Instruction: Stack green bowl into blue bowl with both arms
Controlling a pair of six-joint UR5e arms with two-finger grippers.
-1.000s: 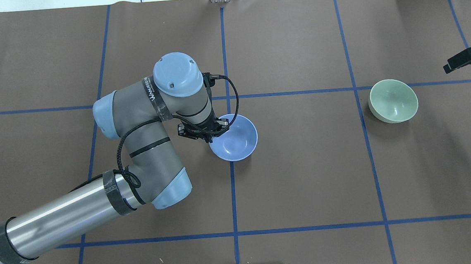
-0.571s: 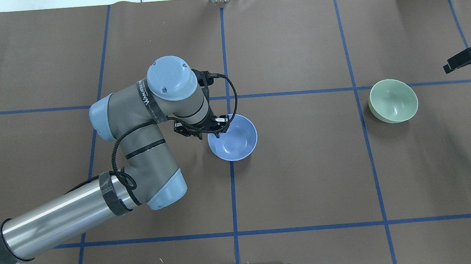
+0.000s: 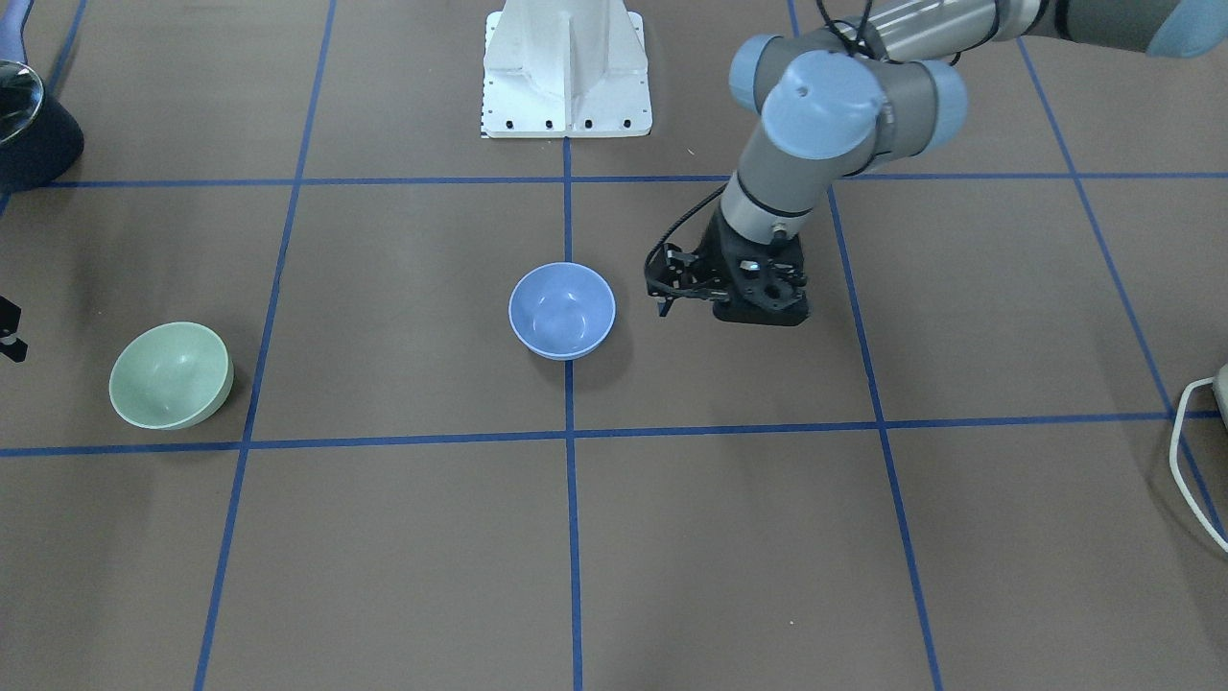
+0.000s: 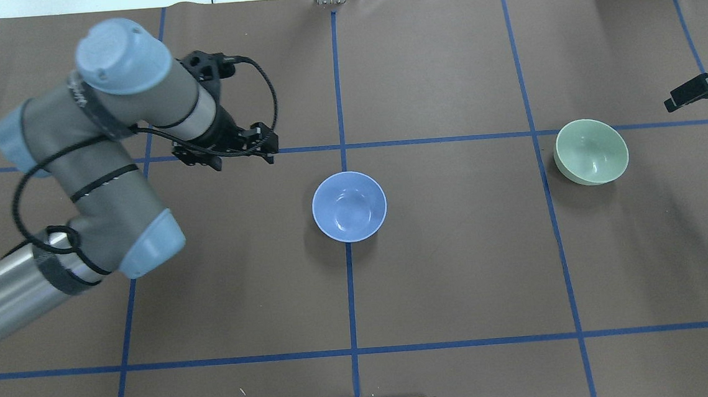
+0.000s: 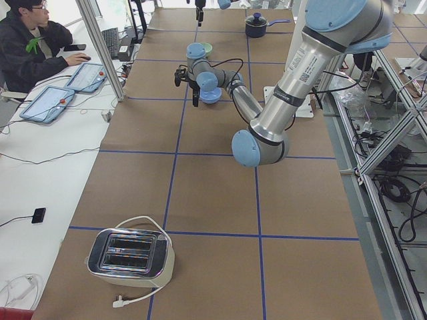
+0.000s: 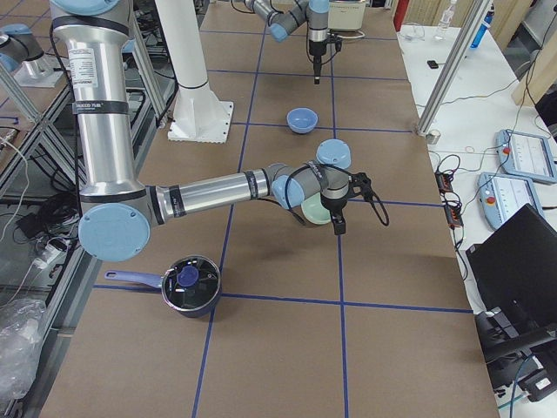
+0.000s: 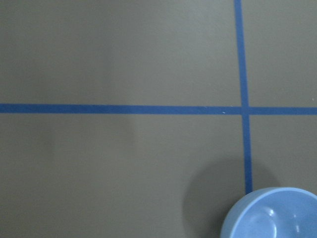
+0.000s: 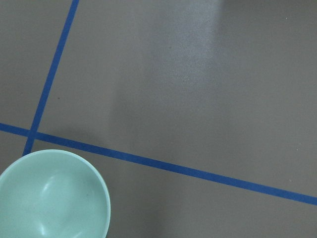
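The blue bowl (image 4: 349, 206) stands upright near the table's middle, on a blue tape line; it also shows in the front view (image 3: 562, 309) and at the bottom right of the left wrist view (image 7: 270, 214). The green bowl (image 4: 590, 151) stands upright at the right, also seen in the front view (image 3: 171, 374) and the right wrist view (image 8: 52, 196). My left gripper (image 4: 242, 155) hangs open and empty, apart from the blue bowl, to its far left. My right gripper (image 4: 683, 97) shows only partly at the right edge, just beyond the green bowl; it is open and empty.
A white base mount (image 3: 566, 67) stands at the robot's side of the table. A dark lidded pot (image 6: 189, 286) sits on the robot's right end. A toaster (image 5: 130, 257) with a white cable sits on the left end. An operator (image 5: 27, 47) sits beside the table.
My left gripper has left the blue bowl's rim and drawn away to the left and toward the far side. The blue bowl stays in place. The right gripper and green bowl have not moved.
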